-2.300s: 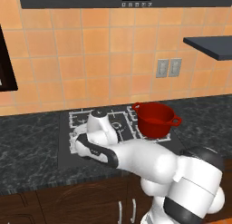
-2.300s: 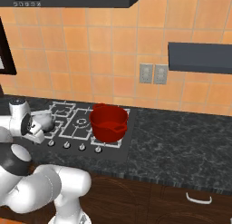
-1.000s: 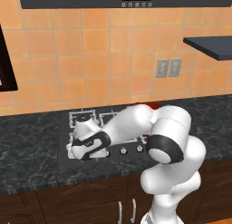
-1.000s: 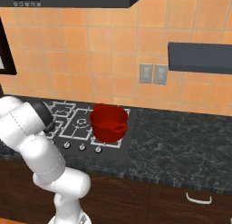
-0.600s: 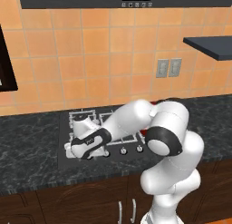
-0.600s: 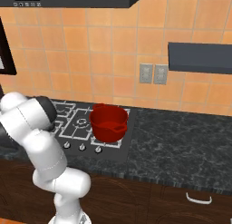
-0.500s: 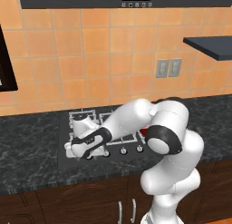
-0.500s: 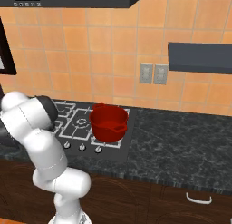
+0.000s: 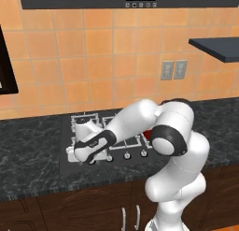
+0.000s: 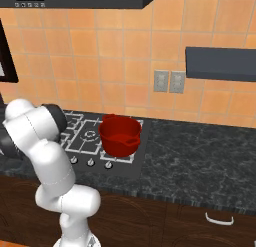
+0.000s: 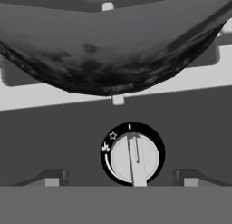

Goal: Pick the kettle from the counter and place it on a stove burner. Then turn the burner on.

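The kettle sits on the burner; the fingers are open around the knob at 6 o'clock

The counter is running along the tiled wall, carrying the stove set flush in it. A kettle is sitting on the stove's front-left grate, and a red pot is standing on the right side, probably on a burner. Four knobs are lining the stove's front edge.
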